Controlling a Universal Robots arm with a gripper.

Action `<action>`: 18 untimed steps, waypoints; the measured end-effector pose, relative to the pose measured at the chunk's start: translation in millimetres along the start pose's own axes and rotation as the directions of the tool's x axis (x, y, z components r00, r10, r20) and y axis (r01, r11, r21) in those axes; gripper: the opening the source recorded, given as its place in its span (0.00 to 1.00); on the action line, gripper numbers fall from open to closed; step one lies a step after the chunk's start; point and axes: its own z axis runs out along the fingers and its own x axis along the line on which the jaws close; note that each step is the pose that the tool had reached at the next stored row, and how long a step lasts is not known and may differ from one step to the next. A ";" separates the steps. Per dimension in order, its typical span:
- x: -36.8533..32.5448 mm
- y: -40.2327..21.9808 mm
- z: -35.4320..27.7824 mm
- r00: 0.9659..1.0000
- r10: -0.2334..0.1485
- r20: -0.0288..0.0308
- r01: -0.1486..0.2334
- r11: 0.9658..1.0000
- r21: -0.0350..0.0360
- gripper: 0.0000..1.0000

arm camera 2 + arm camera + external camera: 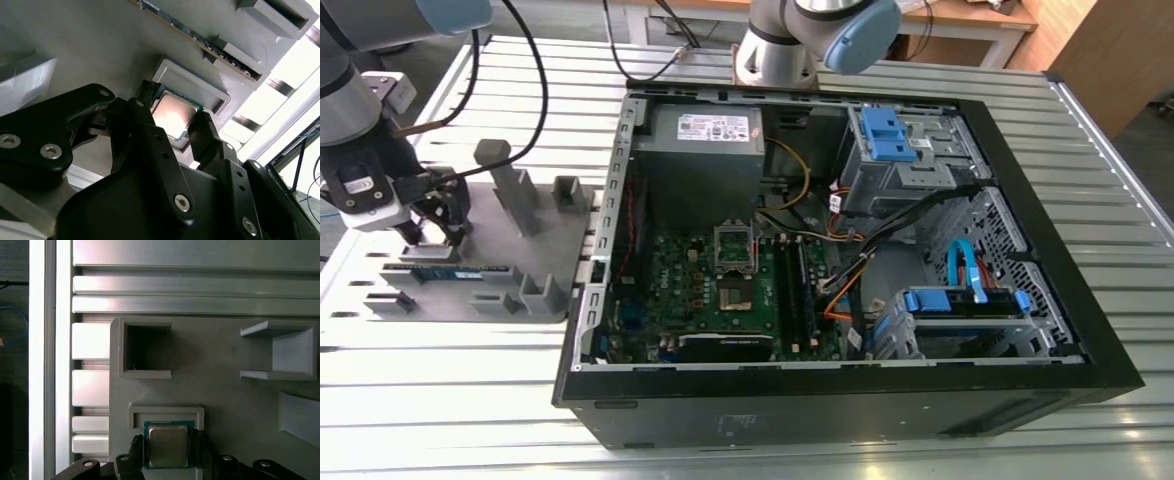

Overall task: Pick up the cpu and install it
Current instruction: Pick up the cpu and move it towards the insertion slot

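The black gripper [434,232] hangs low over a flat grey fixture plate [507,250], and the cpu [168,446], a small flat square chip with a shiny silver-grey metal top and a green rim, lies directly between its jaws. The jaws are drawn in to the chip's width. In both wrist views the black fingers [150,135] look to rest against two opposite edges of the cpu [172,112]. The chip sits in a shallow walled grey pocket [166,411] of the plate. Just beyond the jaws a long thin blue-green memory stick [200,40] stands on edge in the plate. A big open black computer case [854,400] lies well apart from the jaws.
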 end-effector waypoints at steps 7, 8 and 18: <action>0.0 -0.1 -0.9 1.000 0.000 -0.001 0.000 1.000 0.000 0.56; 0.0 -0.1 -0.9 1.000 0.000 -0.001 0.000 1.000 0.000 0.56; 0.0 0.0 -0.8 1.000 0.000 -0.006 0.000 1.000 0.000 0.56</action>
